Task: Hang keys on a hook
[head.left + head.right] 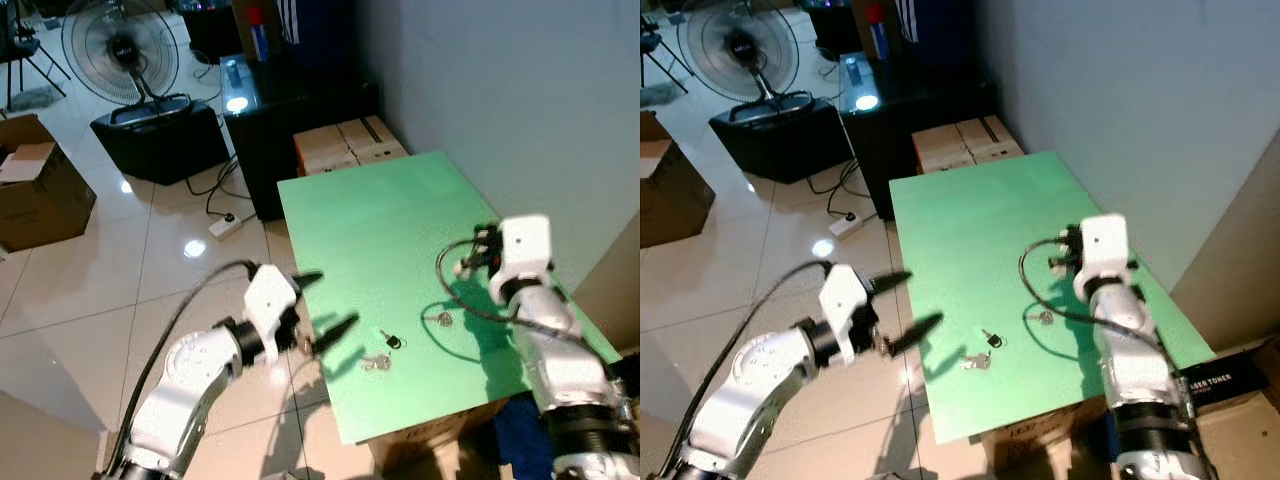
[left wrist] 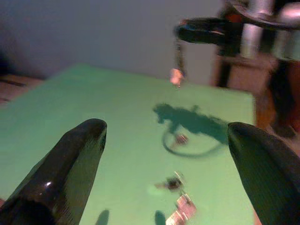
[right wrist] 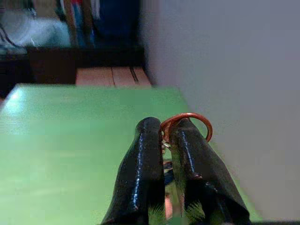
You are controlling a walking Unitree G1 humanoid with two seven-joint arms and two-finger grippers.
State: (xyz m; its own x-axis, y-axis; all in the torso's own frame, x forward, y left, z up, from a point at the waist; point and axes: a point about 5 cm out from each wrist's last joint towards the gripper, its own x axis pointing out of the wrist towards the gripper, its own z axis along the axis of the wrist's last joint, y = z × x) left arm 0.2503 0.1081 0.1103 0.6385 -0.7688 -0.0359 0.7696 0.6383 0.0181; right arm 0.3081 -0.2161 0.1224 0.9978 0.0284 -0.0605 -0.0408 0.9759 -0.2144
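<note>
The right claw [image 3: 166, 140] pinches the ring of keys [image 3: 187, 123] above the green surface [image 1: 380, 220], the left claw [image 1: 322, 305] waits wide open, so carry them slowly without swinging toward a hook.

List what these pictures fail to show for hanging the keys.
- Hook: none can be made out.
- Held key ring: right gripper fingers cover its keys in the right wrist view.
- Loose keys on the green table: too small to count in eye views, blurred in the left wrist view.
</note>
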